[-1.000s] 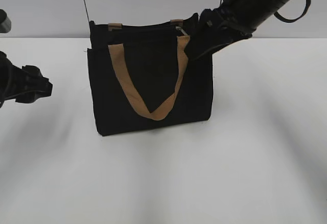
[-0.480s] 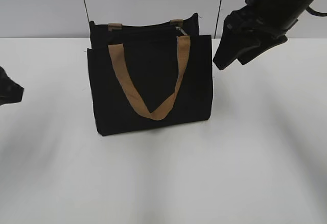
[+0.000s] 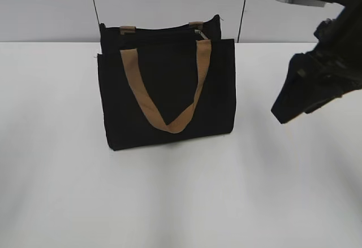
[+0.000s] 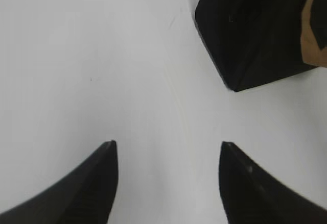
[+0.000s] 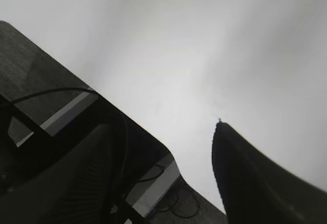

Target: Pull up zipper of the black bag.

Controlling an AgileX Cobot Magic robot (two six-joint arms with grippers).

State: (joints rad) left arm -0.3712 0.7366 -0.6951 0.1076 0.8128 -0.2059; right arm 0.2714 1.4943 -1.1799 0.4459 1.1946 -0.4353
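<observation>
- We see the black bag (image 3: 167, 95) standing upright on the white bench (image 3: 181, 197), toward the far edge and a little left of the middle.
- Its tan handle (image 3: 165, 87) hangs down the front panel in a V; a second tan handle shows only as two short tabs at the top rear.
- A small metallic piece sits at the bag's top right, near where the handle meets the rim; we cannot tell the zipper's position from here.
- The right tool (image 3: 294, 98) hangs above the bench near the right edge, well apart from the bag, its arm coming down from the upper right with the tip pointing down and to the left.
- In the right wrist view only one dark finger (image 5: 255, 178) shows plainly, but this tool's fingers are apart.
- The left tool (image 4: 167, 150) is out of the exterior view; its wrist view shows two dark fingers spread apart over bare bench, gripping nothing.
- In that view a lower corner of the bag (image 4: 255, 30) lies ahead and to the right, clear of the fingers.
</observation>
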